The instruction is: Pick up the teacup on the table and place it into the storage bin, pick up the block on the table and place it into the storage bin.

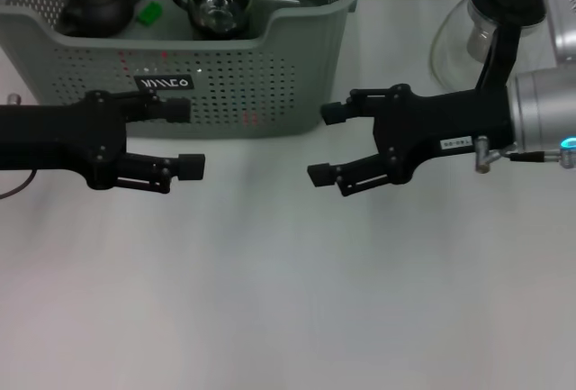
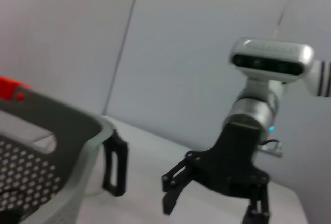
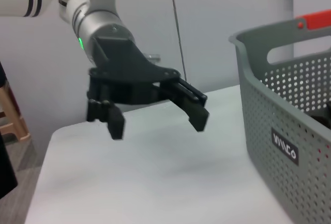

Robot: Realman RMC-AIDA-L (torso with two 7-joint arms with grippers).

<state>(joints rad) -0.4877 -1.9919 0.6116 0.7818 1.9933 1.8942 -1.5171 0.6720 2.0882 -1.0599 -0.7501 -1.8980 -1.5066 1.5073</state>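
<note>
The grey-green storage bin [image 1: 297, 75] stands at the back left of the white table. Inside it lie a clear glass teacup [image 1: 216, 3], a small green block [image 1: 148, 13] and a dark teapot [image 1: 99, 7]. My left gripper [image 1: 185, 138] hovers open and empty in front of the bin's label. My right gripper [image 1: 326, 144] is open and empty too, just off the bin's front right corner. The two face each other. The right wrist view shows the left gripper [image 3: 158, 124] beside the bin [image 3: 269, 105]. In the left wrist view the right gripper [image 2: 212, 206] is beyond the bin's rim [image 2: 77, 125].
A clear glass jug with a black lid [image 1: 504, 3] stands at the back right, behind my right arm. White tabletop [image 1: 288, 300] stretches toward the front. A grey wall rises behind the table.
</note>
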